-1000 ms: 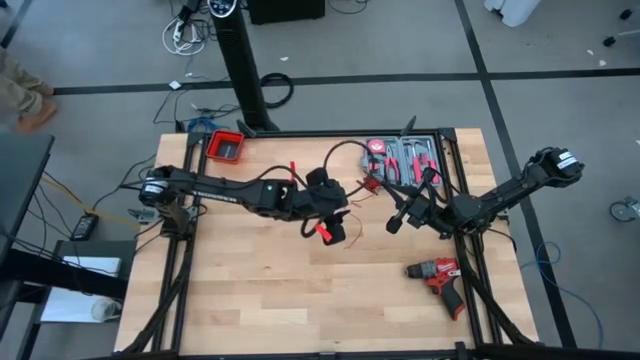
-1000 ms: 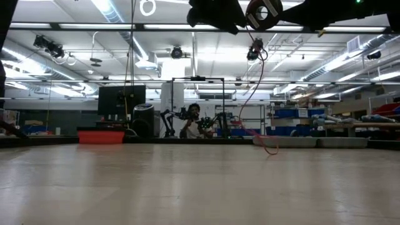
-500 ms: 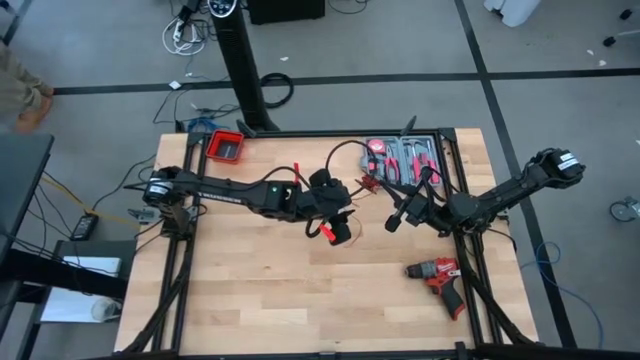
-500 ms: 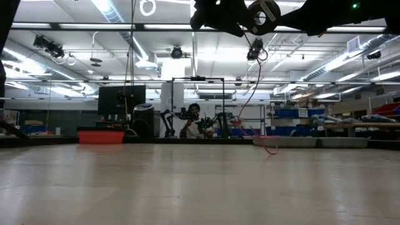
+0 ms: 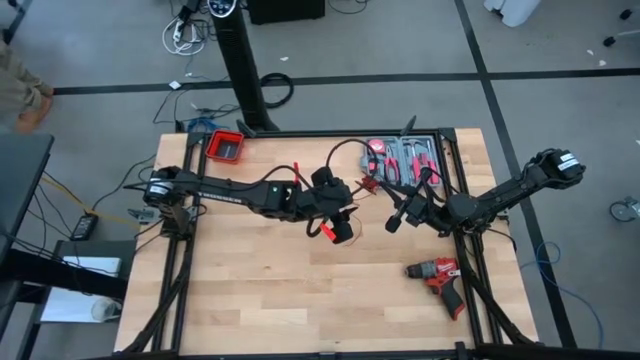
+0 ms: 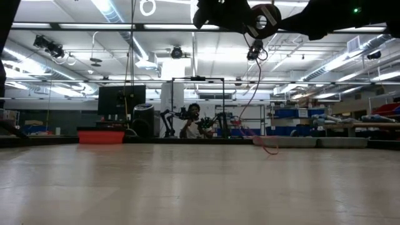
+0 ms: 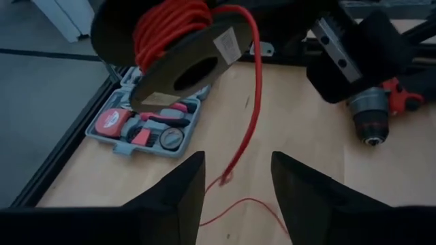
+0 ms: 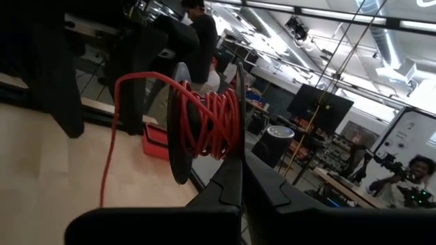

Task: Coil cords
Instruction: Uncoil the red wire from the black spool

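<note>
Jaws: right gripper (image 8: 240, 178) clamps one spool's (image 8: 204, 122) flange; left gripper (image 7: 237, 178) open just beside. One red cord (image 7: 244, 129) hangs down from spool.

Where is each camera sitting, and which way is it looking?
High view: above, looking straight down on the table; both arms show.
Low view: at tabletop height, looking level into the room; arms only along the top.
Left wrist view: on the left arm, looking down past the open left gripper at the red wire spool, tool kit and drill.
Right wrist view: on the right arm, looking into the room; the right gripper pinches the spool.
Shared: both wrist views show the spool.
</note>
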### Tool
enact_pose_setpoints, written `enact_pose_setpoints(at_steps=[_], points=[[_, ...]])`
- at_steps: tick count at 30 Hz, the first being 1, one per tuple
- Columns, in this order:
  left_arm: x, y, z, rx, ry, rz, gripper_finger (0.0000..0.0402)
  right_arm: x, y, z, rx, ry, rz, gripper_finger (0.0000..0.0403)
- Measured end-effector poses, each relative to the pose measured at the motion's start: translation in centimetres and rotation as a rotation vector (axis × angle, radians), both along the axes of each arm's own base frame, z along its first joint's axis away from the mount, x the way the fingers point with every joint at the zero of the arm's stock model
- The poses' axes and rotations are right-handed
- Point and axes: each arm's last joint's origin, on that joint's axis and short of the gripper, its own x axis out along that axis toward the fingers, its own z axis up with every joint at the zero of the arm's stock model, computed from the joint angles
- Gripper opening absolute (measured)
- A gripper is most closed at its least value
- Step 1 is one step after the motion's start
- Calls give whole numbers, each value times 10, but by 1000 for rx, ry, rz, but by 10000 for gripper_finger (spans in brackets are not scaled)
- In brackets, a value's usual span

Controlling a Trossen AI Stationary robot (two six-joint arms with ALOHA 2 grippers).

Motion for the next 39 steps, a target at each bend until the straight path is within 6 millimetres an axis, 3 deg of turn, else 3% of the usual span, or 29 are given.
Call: enact_pose_setpoints(at_steps=[10, 17, 30, 39], points=[[0, 0, 0, -1, 1, 2, 110, 0, 0, 0, -13, 9, -5, 0], [-2, 0, -3, 1, 36, -2, 10, 0, 0, 0, -13, 10, -6, 0], [-2, 0, -2, -11, 36, -21, 1, 0, 0, 0, -13, 11, -11, 0], [-6, -7, 24, 24, -31, -65, 0, 1, -2, -2, -18, 30, -30, 0]])
